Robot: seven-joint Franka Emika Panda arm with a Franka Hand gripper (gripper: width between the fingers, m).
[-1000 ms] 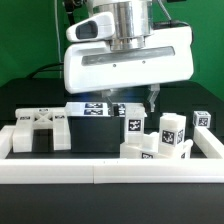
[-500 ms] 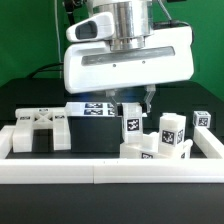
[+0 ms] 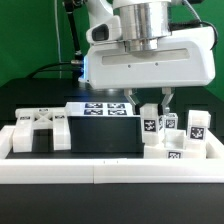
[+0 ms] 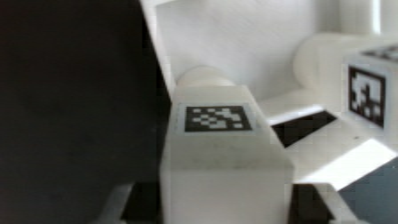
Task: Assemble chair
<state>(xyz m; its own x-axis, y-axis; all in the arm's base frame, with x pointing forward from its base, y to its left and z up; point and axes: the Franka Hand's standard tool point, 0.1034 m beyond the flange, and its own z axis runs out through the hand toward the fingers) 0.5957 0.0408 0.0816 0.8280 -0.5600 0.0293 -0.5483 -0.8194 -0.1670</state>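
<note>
The chair is partly put together, with two legs standing on the seat. The one in play is a chunky white bar [image 3: 150, 124] with a coded tag on its face; it stands upright toward the exterior view's right, in among other parts just behind the border rail [image 3: 100, 172]. The fingers [image 3: 166, 99] come down on either side of its top and, as far as I can make out, are clamped on it.

The wrist view adds what the outside camera cannot: the bar [image 4: 217, 140] runs down the middle with its tag plain, and a second tagged block [image 4: 365, 88] sits close beside it.

Around it, a cross-braced piece [image 3: 40, 128] sits at the exterior view's left; a flat slab [image 3: 100, 108] carrying tags lies behind the middle; a small tagged cube [image 3: 197, 126] stands further right. The arm's bulky white head [image 3: 150, 60] blocks everything behind it.
</note>
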